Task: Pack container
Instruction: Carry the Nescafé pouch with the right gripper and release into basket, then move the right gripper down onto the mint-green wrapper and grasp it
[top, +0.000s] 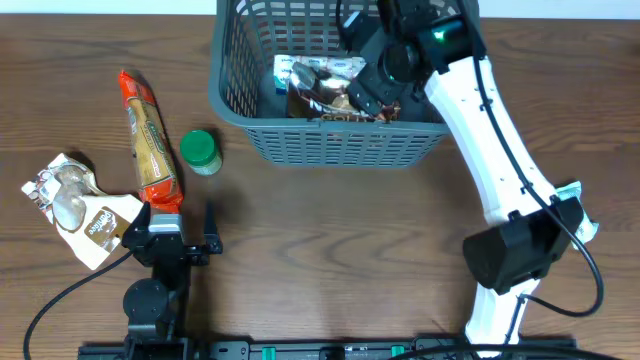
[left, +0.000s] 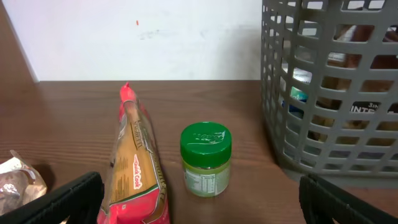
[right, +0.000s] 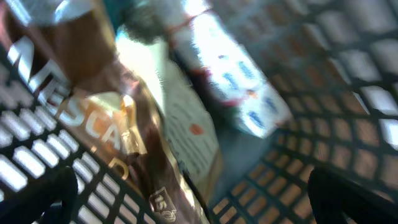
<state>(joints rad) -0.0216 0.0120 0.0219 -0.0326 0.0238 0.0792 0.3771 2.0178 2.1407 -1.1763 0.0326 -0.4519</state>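
basket (top: 330, 140): dark grey, slotted sides, packets (top: 318, 82) inside | table (top: 330, 250): brown wood | wall (left: 155, 37): white | left gripper (top: 180, 222), right gripper (top: 362, 98): both spread wide

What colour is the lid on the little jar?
Green. The lid shows best in the left wrist view.

A green-lidded jar (left: 206, 160) stands upright on the brown surface (left: 62, 118), just right of a long red packet (left: 135, 168) lying flat. The basket (left: 292, 93) rises at right, packets (left: 375, 107) showing dimly through its slots. A pale wrapper (left: 18, 180) peeks in at lower left. The jaws sit wide apart, holding nothing.
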